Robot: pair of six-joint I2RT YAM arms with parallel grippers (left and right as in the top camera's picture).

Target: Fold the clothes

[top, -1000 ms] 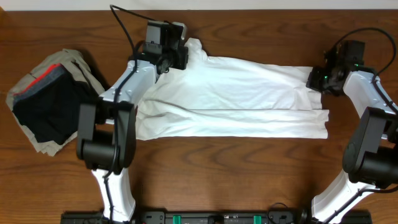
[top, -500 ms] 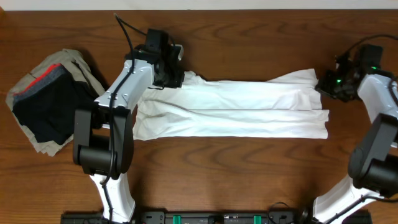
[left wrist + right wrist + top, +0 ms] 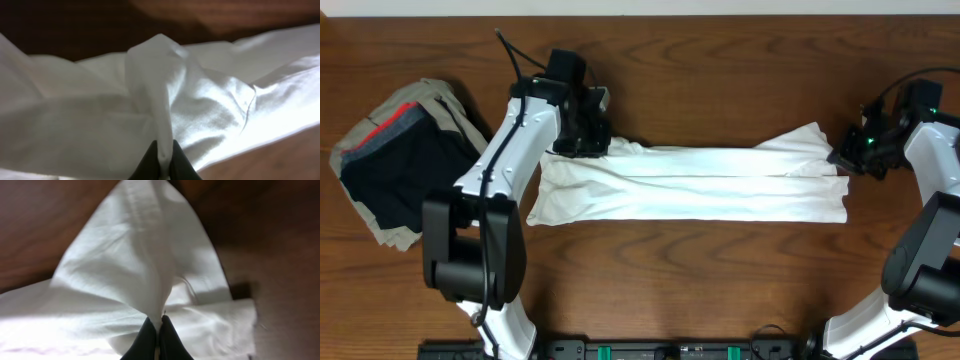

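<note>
The left gripper [image 3: 162, 149] is clenched on a pinch of the large white thin-fabric T-shirt [image 3: 700, 190] at its far left corner; the right gripper [image 3: 159, 324] is clamped on the far right corner, raising a small peak. The shirt lies as a long folded band across the brown wooden counter [image 3: 720, 290], apart from the stack of dark, red and khaki garments [image 3: 390, 170]. It looks light and limp, likely to sag between grips, so corners and edges suit holding best

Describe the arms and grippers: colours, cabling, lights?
The left arm and right arm both have white link shells and black joint housings. Black cables loop off the wrists. A green light glows on the right wrist. Gripper fingers are black and tapered.
</note>
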